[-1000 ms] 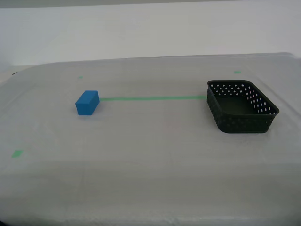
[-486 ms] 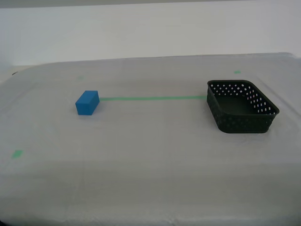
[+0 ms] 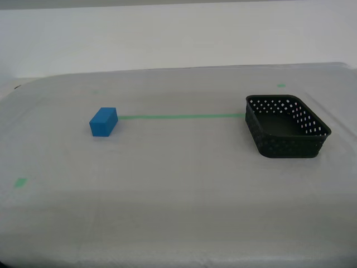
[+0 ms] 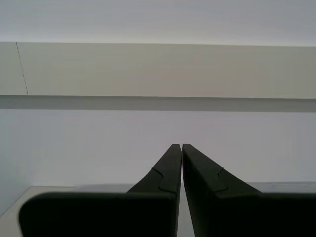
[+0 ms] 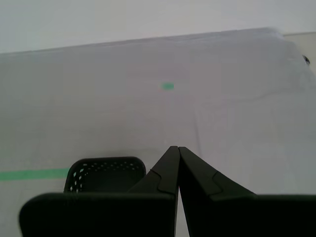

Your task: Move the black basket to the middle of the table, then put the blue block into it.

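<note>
Blue block [image 3: 104, 121] is seen at the exterior view's left of the white worktop [image 3: 178, 184], green tape line [image 3: 181, 116] between it and the perforated black basket [image 3: 286, 126], partly hidden in the first wrist view. My first end effector [image 5: 177, 148] and my second end effector [image 4: 181, 145] are pressed together, empty.

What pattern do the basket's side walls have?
Rows of small round holes perforate the black basket; the exterior view shows it best.

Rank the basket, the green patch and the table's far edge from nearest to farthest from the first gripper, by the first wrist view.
1. Basket: right by my first gripper, beside its shut tips.
2. Green patch: well beyond the basket.
3. Table's far edge: behind the patch, farthest.
</note>
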`<state>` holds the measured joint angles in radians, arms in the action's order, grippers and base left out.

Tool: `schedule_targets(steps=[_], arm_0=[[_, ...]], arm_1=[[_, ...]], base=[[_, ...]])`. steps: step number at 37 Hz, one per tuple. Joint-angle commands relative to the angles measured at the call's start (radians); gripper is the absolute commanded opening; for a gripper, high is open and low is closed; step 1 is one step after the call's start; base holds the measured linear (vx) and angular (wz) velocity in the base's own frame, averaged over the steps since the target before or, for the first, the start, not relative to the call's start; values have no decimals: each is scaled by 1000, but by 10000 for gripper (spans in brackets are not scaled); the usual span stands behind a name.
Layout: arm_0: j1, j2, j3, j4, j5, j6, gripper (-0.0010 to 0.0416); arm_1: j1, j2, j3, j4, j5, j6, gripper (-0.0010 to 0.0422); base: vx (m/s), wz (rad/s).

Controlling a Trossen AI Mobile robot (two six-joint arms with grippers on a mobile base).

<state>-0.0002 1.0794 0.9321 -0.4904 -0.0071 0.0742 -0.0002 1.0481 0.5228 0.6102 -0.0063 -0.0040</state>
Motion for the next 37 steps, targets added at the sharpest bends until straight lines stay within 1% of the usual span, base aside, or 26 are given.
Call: schedule_targets(steps=[1,4,6,9,13,16,20,22,25,31,37], arm_0=[[1,32,77,-96,-4,-17,-1],[1,66,140,-176,-5,-32,-1],[1,92,180,-229,-16,-35,-1],[1,133,238,-309,-65,-39,-1],[1,180,298,-385,-128,-41,-1],[1,219,334,-435,-159,-41,-1],[1,277,374,-504,-159,-44,-1],[1,307,393,-549,-159,-57,-1],[2,356,418,-600,-159,-61,-1],[2,419,446,-622,-159,-59,-1],[2,449,482,-647,-154,-60,0]], arm_1=[[0,0,0,5,-1,2,0],[0,0,0,5,-1,2,0],[0,0,0,5,-1,2,0],[0,0,0,5,0,2,0],[0,0,0,5,-1,2,0],[0,0,0,5,-1,2,0],[0,0,0,5,-1,2,0],[0,0,1,5,-1,2,0],[0,0,0,5,-1,2,0],[0,0,0,5,-1,2,0],[0,0,0,5,-1,2,0]], base=[[0,0],[0,0],[0,0],[0,0],[0,0],[0,0],[0,0],[0,0],[0,0],[0,0],[0,0]])
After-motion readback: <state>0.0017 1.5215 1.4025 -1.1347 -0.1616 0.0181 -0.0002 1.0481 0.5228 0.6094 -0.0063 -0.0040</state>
